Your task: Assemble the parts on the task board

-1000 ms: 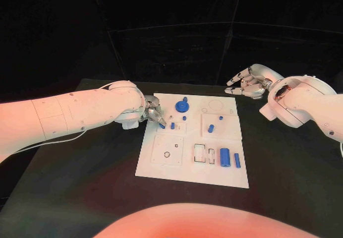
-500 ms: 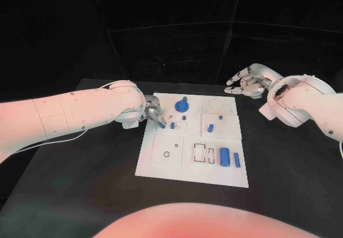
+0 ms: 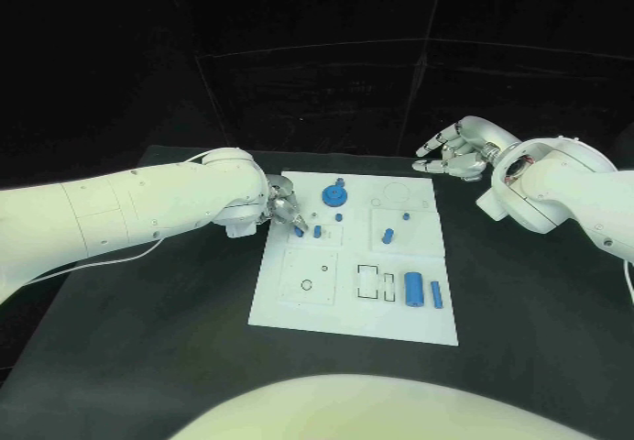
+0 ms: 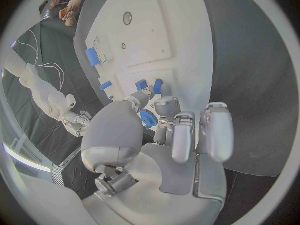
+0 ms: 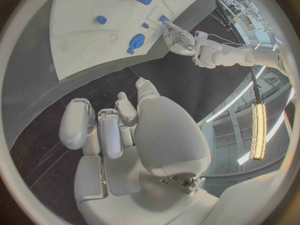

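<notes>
Left hand point(image 3: 281, 209) pinching a small blue part point(image 3: 299, 231) at upper left of task board point(image 3: 307, 316): best lowered straight; right hand point(image 3: 453, 154) loosely curled, empty.

The head view looks steeply down from above onto the black surface point(image 3: 158, 367), taking in the whole task board point(image 3: 356, 302). Each wrist view sits close behind its own hand, facing along the fingers. All three share the task board's far end.
</notes>
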Controlling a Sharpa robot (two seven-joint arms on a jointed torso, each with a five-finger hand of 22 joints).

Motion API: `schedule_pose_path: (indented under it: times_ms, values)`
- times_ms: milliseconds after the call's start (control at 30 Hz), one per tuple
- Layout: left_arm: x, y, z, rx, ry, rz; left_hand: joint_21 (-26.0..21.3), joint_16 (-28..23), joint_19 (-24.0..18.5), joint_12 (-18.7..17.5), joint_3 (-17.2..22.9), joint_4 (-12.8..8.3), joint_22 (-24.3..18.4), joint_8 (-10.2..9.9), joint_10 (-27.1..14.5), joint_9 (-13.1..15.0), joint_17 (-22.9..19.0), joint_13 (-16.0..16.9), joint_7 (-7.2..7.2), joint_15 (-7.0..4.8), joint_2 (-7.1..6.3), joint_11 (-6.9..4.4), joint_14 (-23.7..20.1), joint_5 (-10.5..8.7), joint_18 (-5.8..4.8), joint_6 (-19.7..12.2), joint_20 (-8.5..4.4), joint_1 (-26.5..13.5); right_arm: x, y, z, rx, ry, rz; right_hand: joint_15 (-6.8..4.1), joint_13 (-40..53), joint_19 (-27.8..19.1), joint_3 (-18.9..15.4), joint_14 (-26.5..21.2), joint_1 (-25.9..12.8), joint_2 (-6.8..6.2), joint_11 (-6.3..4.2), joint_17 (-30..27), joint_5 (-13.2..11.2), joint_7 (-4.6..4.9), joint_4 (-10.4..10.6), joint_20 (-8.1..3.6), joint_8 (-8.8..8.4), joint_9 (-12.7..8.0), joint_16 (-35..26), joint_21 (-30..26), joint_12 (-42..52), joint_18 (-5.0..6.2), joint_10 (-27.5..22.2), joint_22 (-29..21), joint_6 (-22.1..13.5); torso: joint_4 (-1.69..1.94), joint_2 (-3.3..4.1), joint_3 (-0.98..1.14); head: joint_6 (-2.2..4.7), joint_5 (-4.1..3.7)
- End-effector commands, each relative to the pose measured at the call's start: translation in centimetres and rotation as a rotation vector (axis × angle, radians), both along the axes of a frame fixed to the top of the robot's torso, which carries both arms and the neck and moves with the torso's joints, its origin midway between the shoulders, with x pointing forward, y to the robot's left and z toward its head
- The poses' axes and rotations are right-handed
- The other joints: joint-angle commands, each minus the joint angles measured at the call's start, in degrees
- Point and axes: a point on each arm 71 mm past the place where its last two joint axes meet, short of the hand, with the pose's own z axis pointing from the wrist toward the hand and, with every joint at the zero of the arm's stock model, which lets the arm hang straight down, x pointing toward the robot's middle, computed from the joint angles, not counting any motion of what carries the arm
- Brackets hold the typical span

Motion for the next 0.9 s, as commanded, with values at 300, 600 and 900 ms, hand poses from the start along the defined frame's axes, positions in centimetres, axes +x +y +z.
schedule_pose_path:
  times_ms: [300, 600, 900]
  values:
    - [0.0, 0.45, -0.5, 0.03, 0.019, 0.031, 0.5, 0.2, 1.9, 0.5, -2.0, 0.7, 3.7, -0.3, 0.0, -0.3, 15.1, 0.4, -0.1, -0.41, 0.79, -0.24, 6.2, -0.45, -0.43, 0.8, -0.35, -0.5, 0.01, 0.16, 0.13, 0.003, -0.003, 0.011, -0.46, 0.0, -0.2, -0.2, 3.5, 0.2, 0.5, -0.03, 4.7, 0.4, -0.18, 0.0, 0.1, 0.35, -0.1, -0.1, -0.2, 0.2, 0.41, -0.4, -0.1, -0.1, 0.01, -0.02, 0.01, -0.12, 0.0]
    - [0.03, 0.54, -0.56, 0.04, 0.026, 0.035, 0.8, 0.2, 2.1, 0.9, -3.9, 1.4, 4.1, -0.4, 0.2, -0.4, 15.1, 0.8, -0.18, -0.45, 0.65, -0.3, 6.2, -0.45, -0.52, 1.2, -0.38, -1.0, 0.01, 0.13, 0.12, 0.003, -0.002, 0.011, -0.46, 0.0, -0.2, -0.2, 3.5, 0.2, 0.5, -0.03, 4.7, 0.4, -0.18, 0.0, 0.1, 0.35, -0.1, -0.1, -0.2, 0.2, 0.41, -0.4, -0.1, -0.1, 0.07, 0.0, 0.0, -0.19, -0.11]
    - [0.1, 0.67, -0.58, 0.043, 0.025, 0.042, 1.2, 0.2, 2.3, 1.4, -9.0, 3.6, 4.7, -0.5, 0.5, -0.7, 15.1, 1.4, -0.14, -0.42, -0.01, -0.3, 6.2, -0.54, -0.63, 1.9, -0.37, -3.2, 0.02, 0.12, 0.12, 0.003, -0.003, 0.01, -0.46, -0.1, -0.2, -0.2, 3.5, 0.1, 0.58, -0.03, 4.6, 0.4, -0.18, 0.2, 0.1, 0.38, -0.1, -0.1, -0.2, 0.2, 0.41, -0.5, -0.1, -0.1, 0.06, -0.03, 0.0, -0.24, -0.1]
